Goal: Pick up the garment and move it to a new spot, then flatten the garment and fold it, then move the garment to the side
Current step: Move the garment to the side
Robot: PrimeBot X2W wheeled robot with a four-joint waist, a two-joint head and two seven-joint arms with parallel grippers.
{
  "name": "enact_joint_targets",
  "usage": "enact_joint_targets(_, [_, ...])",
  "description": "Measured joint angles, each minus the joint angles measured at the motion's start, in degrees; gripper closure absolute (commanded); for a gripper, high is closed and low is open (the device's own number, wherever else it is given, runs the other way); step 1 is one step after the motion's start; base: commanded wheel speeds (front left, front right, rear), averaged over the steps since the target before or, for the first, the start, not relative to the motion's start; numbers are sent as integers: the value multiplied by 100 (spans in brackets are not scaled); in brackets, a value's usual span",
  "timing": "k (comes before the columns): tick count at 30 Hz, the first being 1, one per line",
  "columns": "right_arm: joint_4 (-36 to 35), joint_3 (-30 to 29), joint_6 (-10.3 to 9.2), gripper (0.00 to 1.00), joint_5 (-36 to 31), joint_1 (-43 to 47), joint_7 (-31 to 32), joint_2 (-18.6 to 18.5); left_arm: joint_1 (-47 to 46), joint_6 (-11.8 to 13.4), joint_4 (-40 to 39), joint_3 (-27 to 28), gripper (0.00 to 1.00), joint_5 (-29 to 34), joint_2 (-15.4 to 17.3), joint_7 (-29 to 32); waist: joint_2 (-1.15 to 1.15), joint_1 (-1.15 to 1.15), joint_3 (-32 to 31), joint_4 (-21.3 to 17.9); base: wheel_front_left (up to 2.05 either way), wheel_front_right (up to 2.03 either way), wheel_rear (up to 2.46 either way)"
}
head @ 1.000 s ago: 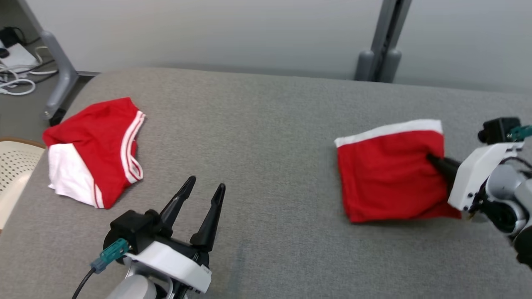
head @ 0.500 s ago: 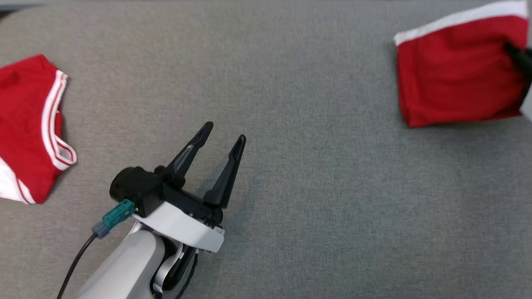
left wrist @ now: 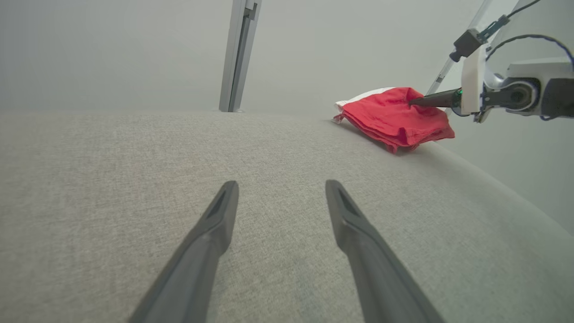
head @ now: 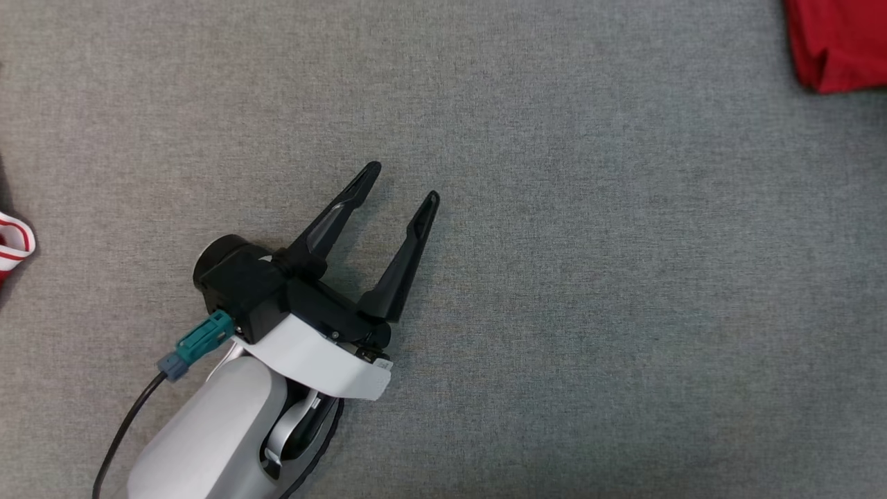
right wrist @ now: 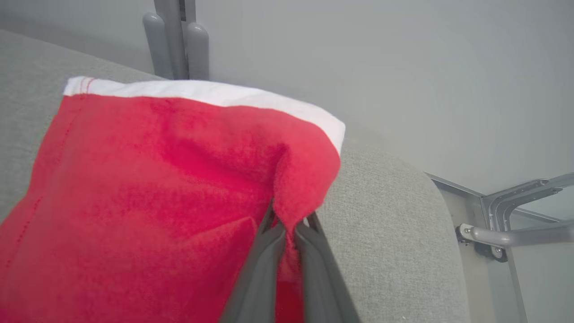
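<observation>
The garment (right wrist: 157,179) is red with a white band, folded, and lies at the table's far right end. My right gripper (right wrist: 289,220) is shut on a raised fold at its right edge. In the left wrist view the same garment (left wrist: 394,114) shows with the right gripper (left wrist: 415,102) pinching it from the right. Only a red corner of the garment (head: 838,41) is in the head view, at the top right. My left gripper (head: 403,182) hovers open over bare grey table, nothing between its fingers (left wrist: 281,184).
The table (head: 589,277) has a grey fabric top. A red and white striped edge of another garment (head: 14,239) peeks in at the head view's left edge. A grey post (left wrist: 237,54) stands behind the table; metal frame legs (right wrist: 515,224) lie beyond its right end.
The head camera has dipped down and closer, so both garments slid toward the view's edges. The right gripper keeps its hold on the garment; the left stays open.
</observation>
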Motion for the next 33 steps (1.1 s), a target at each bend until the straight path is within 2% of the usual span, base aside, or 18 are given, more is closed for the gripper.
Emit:
enact_joint_targets(9, [1229, 3, 0, 100, -928, -509, -3, 298, -93, -62, -42, -5, 0, 1, -71, -10, 0, 0, 108, 96, 0, 0, 0])
enact_joint_targets(10, [1348, -21, 0, 95, -979, -548, -8, 335, -93, -67, -35, -4, 0, 1, -82, -11, 0, 0, 97, 106, 0, 0, 0])
enact_joint_targets(11, [1348, -21, 0, 72, -979, -548, -8, 335, -93, -67, -35, -4, 0, 1, -82, -11, 0, 0, 97, 106, 0, 0, 0])
enact_joint_targets(12, [1455, -45, 0, 16, -1024, -569, -29, 374, -93, -74, -24, -3, 0, 1, -93, -11, 0, 0, 82, 116, 0, 0, 0])
enact_joint_targets(13, [1529, -58, 0, 0, -1062, -569, -65, 420, -93, -83, -16, -2, 0, 1, -99, -12, 0, 0, 65, 124, 0, 0, 0])
enact_joint_targets(18, [1900, -135, 0, 0, -1235, -567, -390, 610, -66, -83, 75, 20, 0, 0, -105, -21, 0, 0, -64, 135, 0, 0, 0])
enact_joint_targets(24, [2185, -378, 0, 0, -1700, -614, -1112, 699, 59, -81, 188, 101, 0, -14, -90, -27, 0, 0, -381, 80, 0, 0, 0])
enact_joint_targets(33, [2194, -665, 0, 0, -1871, -208, -1976, 1369, 597, 74, 282, 481, 0, -163, 65, -37, 0, 0, -1256, -116, 0, 0, 0])
